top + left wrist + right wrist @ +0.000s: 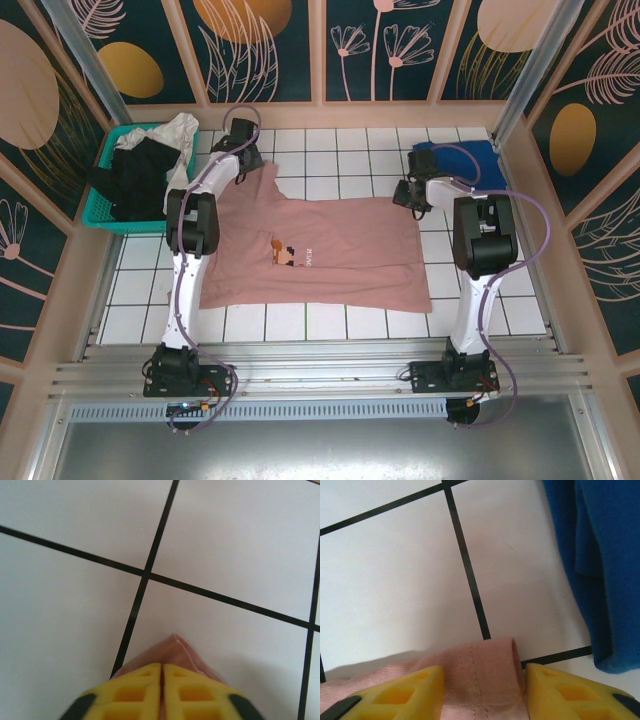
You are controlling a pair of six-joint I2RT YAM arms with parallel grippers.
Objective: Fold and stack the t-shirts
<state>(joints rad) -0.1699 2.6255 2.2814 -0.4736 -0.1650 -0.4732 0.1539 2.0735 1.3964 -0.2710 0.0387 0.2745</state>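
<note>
Pink tee (330, 255) lies flat on counter (330, 150). Left hand (162, 677) is pressed together on just a cloth tip, so it may slip on lift. Right hand (484, 675) is spread astride the hem, not clamped; lifting now skews the fold. Blue tee (600, 555) just beside it could snag.

blue t-shirt (600, 555): cut off right | chest print (291, 255): too small
</note>
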